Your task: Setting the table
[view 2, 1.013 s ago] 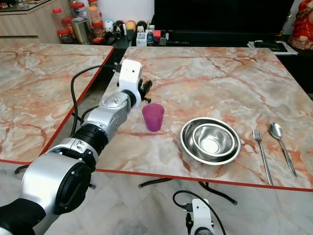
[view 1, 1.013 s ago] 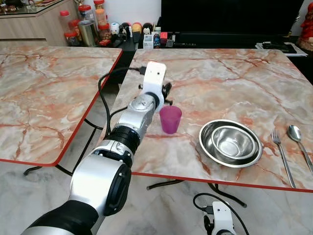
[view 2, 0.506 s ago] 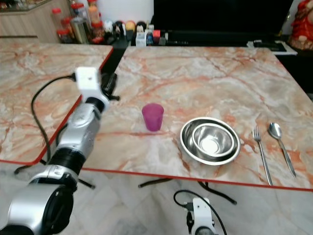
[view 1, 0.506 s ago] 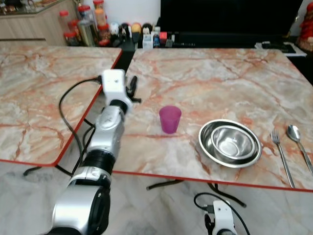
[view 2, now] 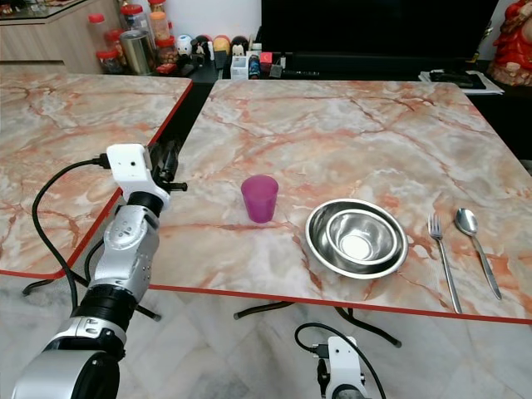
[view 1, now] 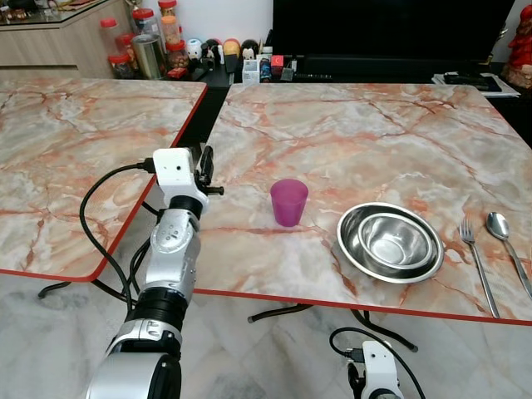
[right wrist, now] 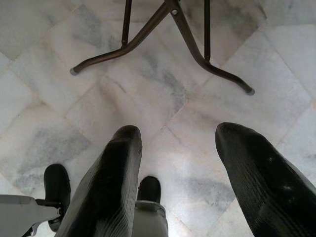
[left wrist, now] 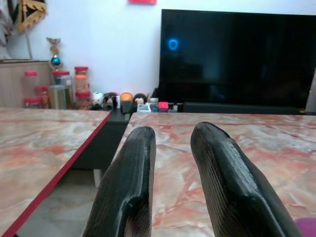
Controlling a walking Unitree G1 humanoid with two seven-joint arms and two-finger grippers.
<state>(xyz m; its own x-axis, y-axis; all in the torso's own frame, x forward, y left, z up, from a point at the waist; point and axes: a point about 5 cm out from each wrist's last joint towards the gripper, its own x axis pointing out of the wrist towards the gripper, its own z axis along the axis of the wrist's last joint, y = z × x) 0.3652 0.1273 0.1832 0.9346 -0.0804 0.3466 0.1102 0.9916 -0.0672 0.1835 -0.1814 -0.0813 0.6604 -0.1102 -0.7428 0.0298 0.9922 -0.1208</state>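
A purple cup (view 1: pixel 288 201) stands upright on the marble table (view 1: pixel 349 133), left of two nested steel bowls (view 1: pixel 391 241). A fork (view 1: pixel 480 266) and a spoon (view 1: pixel 505 237) lie side by side near the table's right edge. My left gripper (view 1: pixel 204 166) hovers at the table's left edge, well left of the cup, open with nothing between its fingers (left wrist: pixel 128 187). A sliver of the cup (left wrist: pixel 308 227) also shows in the left wrist view. My right gripper (right wrist: pixel 175 138) hangs low over the tiled floor, open and empty.
A second marble table (view 1: pixel 75 150) stands to the left, with a narrow gap between the two. Jars and small bottles (view 1: pixel 150 46) line a low shelf at the back beside a black TV (view 1: pixel 391 25). Table legs (right wrist: pixel 168 29) stand on the floor below.
My left arm has drawn back from beside the purple cup to the table's left edge. The cup, bowls and cutlery have stayed put.
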